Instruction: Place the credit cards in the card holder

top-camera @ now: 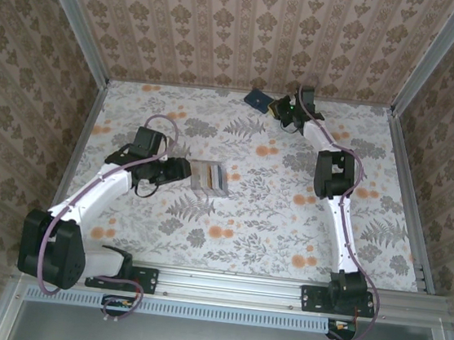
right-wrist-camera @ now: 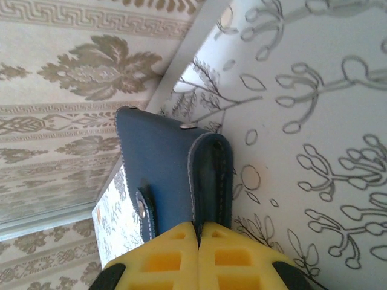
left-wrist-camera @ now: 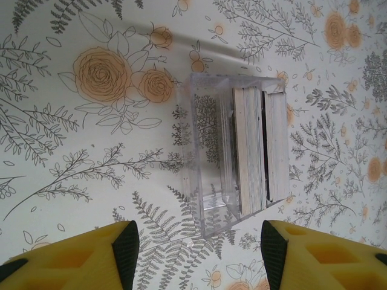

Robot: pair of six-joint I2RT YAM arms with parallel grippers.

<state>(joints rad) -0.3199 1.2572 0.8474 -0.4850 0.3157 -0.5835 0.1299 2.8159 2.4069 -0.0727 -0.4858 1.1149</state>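
The right pincer [right-wrist-camera: 198, 232] is clenched tight, its jaws pressed together right at the near edge of the card holder [right-wrist-camera: 166, 169]. Whether a thin lip of the cover is caught between them cannot be told. The holder sits just ahead of that pincer, hard by the back wall [right-wrist-camera: 72, 72]. It looks soft, light and floppy, so I would take it by the stitched spine, not a loose flap.

The left pincer [left-wrist-camera: 196, 260] hangs released, jaws wide. The credit cards [left-wrist-camera: 257, 151] are just ahead of it, standing on edge in a clear rack [left-wrist-camera: 205, 199] on the tabletop [left-wrist-camera: 91, 151]. They look stiff, thin and slick — best pinched across their flat faces.
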